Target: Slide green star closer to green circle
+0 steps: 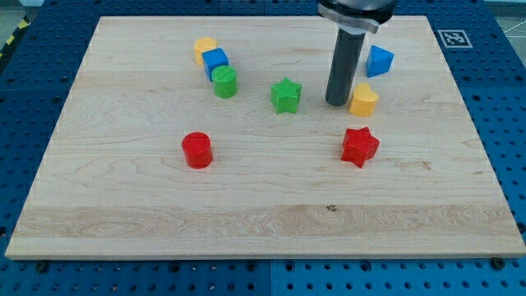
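Observation:
The green star lies near the middle of the wooden board, toward the view's top. The green circle stands to its left, touching a blue cube. My tip rests on the board to the right of the green star, a short gap away, and just left of a yellow block.
A yellow block sits above the blue cube. A blue block lies at the view's upper right. A red star lies below my tip. A red cylinder stands lower left. The board's edges border a blue perforated table.

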`<state>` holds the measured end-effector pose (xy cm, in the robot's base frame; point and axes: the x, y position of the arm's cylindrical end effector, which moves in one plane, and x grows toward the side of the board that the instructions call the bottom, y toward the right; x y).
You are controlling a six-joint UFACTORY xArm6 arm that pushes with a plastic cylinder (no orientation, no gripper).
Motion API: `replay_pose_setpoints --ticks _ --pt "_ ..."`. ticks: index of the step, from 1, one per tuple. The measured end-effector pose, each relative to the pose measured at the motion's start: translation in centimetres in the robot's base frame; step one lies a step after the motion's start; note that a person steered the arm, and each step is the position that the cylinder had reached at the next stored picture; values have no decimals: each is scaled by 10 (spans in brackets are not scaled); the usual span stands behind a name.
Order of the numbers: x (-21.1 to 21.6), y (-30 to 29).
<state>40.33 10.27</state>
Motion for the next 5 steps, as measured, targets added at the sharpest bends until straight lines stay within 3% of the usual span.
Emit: replay_pose_setpoints --ticks 3,5 --pt "3 -68" --pt "3 -81"
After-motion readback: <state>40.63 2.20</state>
